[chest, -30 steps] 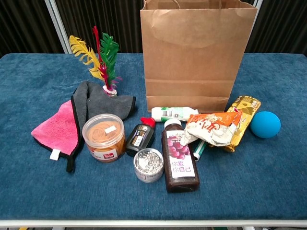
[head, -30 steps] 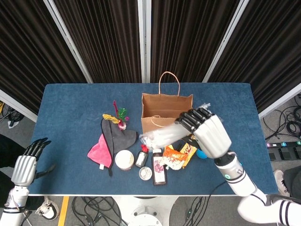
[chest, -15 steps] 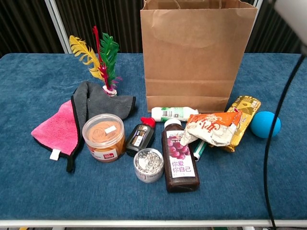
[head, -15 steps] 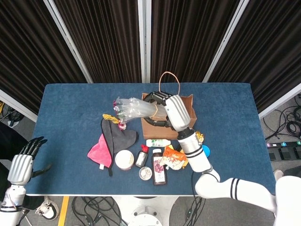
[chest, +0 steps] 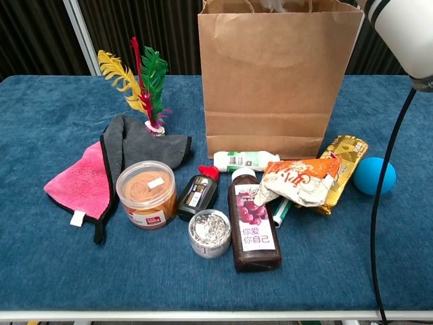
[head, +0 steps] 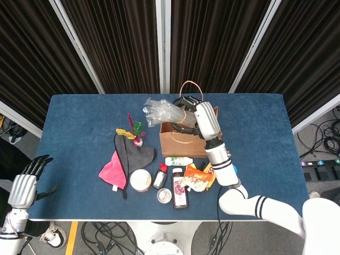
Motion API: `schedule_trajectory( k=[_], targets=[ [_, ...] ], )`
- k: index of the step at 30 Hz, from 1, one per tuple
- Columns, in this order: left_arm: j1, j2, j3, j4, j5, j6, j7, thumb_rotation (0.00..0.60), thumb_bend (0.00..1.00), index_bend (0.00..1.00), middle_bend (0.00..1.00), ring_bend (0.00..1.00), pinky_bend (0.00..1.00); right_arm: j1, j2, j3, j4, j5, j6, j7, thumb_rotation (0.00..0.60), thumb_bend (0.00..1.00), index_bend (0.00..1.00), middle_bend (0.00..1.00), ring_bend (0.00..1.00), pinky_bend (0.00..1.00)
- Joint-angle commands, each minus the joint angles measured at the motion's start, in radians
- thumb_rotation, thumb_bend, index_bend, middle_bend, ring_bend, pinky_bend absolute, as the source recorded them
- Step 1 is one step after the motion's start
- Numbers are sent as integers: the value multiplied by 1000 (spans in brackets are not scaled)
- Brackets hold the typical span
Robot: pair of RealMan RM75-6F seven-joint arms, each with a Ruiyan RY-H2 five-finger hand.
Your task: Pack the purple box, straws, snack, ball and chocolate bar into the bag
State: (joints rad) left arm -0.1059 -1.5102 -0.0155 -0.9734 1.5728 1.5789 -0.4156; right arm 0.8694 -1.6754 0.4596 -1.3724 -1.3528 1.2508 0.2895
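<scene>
Head view: straws (head: pixel 162 112) above bag (head: pixel 187 139) rim.

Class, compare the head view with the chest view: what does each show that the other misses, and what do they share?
Only the head view shows the right hand holding the clear bundle of straws over the bag's open top, and the left hand hanging off the table's near-left corner, holding nothing. Only the chest view shows the label on the dark juice bottle large enough to read. Both show the paper bag, the blue ball, the snack packet, the chocolate bar and the feather shuttlecock.
</scene>
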Motion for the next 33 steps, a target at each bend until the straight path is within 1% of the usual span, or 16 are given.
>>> schedule_trajectory(
  k=[1, 2, 4, 6, 11, 15, 18, 21, 24, 27, 28, 30, 33],
  targets=[
    [-1, -2, 1, 2, 1, -1, 1, 600, 224, 227, 240, 158, 239, 1, 26, -23, 1, -19, -32, 42, 600, 25, 357, 383, 209, 248],
    [-1, -2, 1, 2, 1, -2, 1, 600, 224, 227, 240, 158, 239, 2, 31, -24, 3, -20, -36, 51, 600, 5, 304, 347, 160, 198],
    [-1, -2, 1, 3, -1, -6, 1, 600, 225, 227, 240, 158, 239, 3, 35, -21, 14, -23, -34, 67, 600, 0, 232, 291, 92, 139],
    [0, -2, 1, 4, -4, -9, -1, 600, 225, 227, 240, 158, 239, 3, 36, -20, 25, -28, -26, 74, 600, 0, 203, 269, 69, 128],
    [-1, -3, 3, 3, -4, -12, -3, 600, 225, 227, 240, 158, 239, -4, 44, -23, 31, -30, -10, 87, 600, 0, 180, 254, 60, 127],
    [-2, -4, 3, 0, -2, -12, -1, 600, 225, 227, 240, 158, 239, -9, 60, -16, 15, -43, 16, 86, 600, 0, 178, 255, 62, 127],
    [-2, -3, 3, -4, -1, -10, -1, 600, 225, 227, 240, 158, 239, -18, 91, -21, -23, -84, 51, 74, 600, 0, 178, 258, 77, 125],
    [-1, -2, 2, -8, -1, -7, -1, 600, 225, 227, 240, 158, 239, -36, 143, -46, -85, -164, 100, 44, 600, 0, 175, 259, 95, 139],
    [-1, 0, 0, -15, 0, -2, -1, 600, 225, 227, 240, 158, 239, -79, 228, -107, -176, -250, 131, -32, 600, 0, 181, 259, 138, 174],
    [0, 4, -1, -24, 1, 2, -2, 600, 225, 227, 240, 158, 239, -151, 361, -219, -296, -319, 105, -175, 600, 0, 203, 261, 161, 191],
    [0, 5, 0, -28, 2, 3, -3, 600, 225, 227, 240, 158, 239, -183, 409, -265, -334, -344, 97, -241, 600, 0, 207, 262, 161, 192],
    [-3, 7, 0, -33, 5, 3, -1, 600, 225, 227, 240, 158, 239, -237, 468, -340, -380, -373, 89, -338, 600, 0, 208, 262, 161, 192],
    [-6, 6, -1, -40, 9, 5, 2, 600, 225, 227, 240, 158, 239, -296, 498, -421, -410, -381, 76, -398, 600, 0, 208, 262, 160, 192]
  ],
)
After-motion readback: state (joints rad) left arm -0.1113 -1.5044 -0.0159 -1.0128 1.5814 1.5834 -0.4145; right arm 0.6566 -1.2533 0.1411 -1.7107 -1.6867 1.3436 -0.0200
